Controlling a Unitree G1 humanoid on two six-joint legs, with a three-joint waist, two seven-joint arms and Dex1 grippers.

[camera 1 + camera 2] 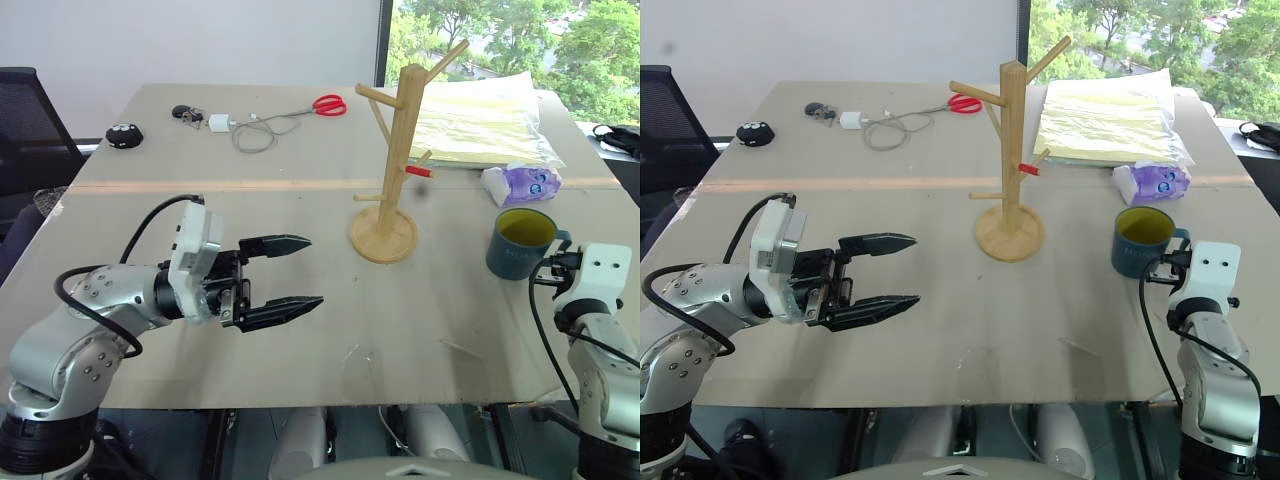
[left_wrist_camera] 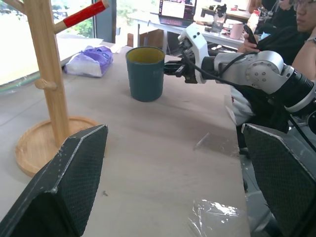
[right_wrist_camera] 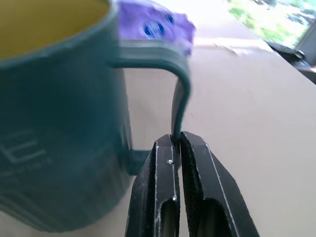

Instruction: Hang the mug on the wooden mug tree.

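- My right end effector [image 3: 177,148] is pinched shut on the loop handle of the mug [image 1: 520,243].
- Mug stands upright on the desk [image 1: 300,215], right of the wooden mug tree [image 1: 392,160], just in front of a purple tissue pack [image 1: 521,184].
- My left end effector [image 1: 290,272] hovers over the desk with fingers wide apart, holding nothing.

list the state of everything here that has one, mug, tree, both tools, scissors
mug: upright on the table, handle pinched by the right tool
wooden mug tree: upright, pegs bare
right tool: shut on the mug's handle
left tool: open, holding nothing, hanging above the table
scissors: lying on the far side of the table, whether open or closed cannot be told
tissue pack: lying flat beyond the mug
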